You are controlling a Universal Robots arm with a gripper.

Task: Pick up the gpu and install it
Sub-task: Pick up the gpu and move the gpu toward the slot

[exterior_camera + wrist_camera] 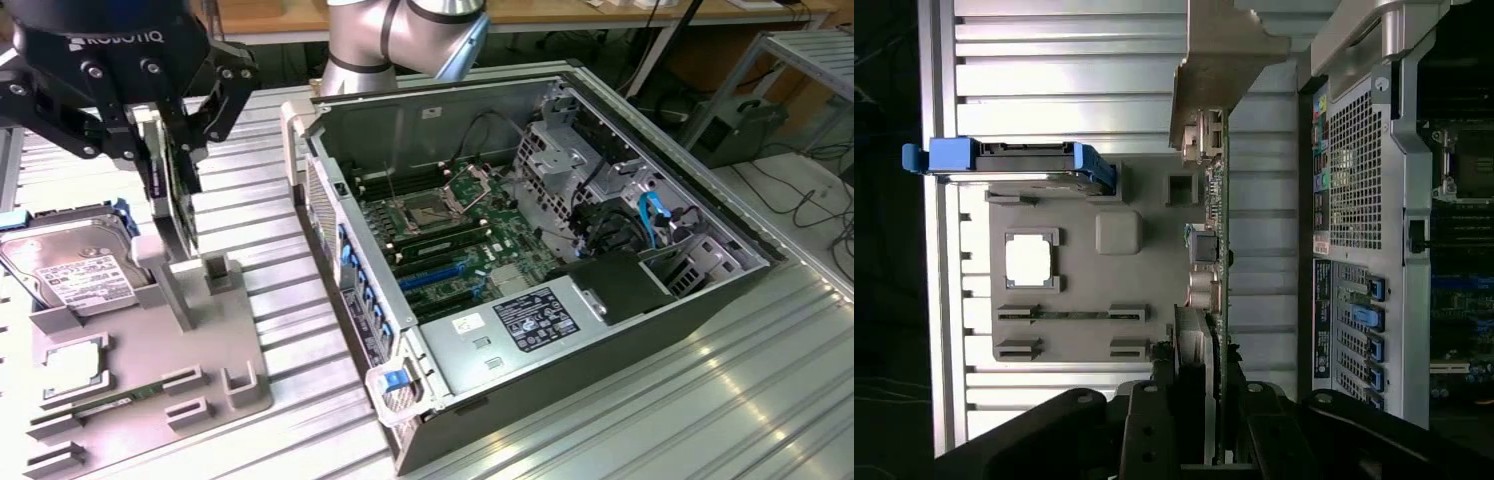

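The gpu [171, 205] is a thin black card standing on edge over the grey parts fixture [160, 350] at the exterior view's left. My gripper [167, 165] comes down from above, one finger on each side of the card, shut on it. In the wrist view the gpu [1212, 200] runs edge-on away from my gripper [1199, 405], with its metal bracket [1219, 60] at the far end. The open computer case [534, 250] lies to the exterior view's right, its motherboard [447, 235] and blue slots [430, 275] exposed.
A silver hard drive [70, 268] in a blue bracket leans at the fixture's far left, also the hard drive [1014, 160]. A square chip [1029, 262] sits in a fixture pocket. The robot arm's base [400, 40] stands behind the case. The case's rear panel [1354, 200] faces the fixture.
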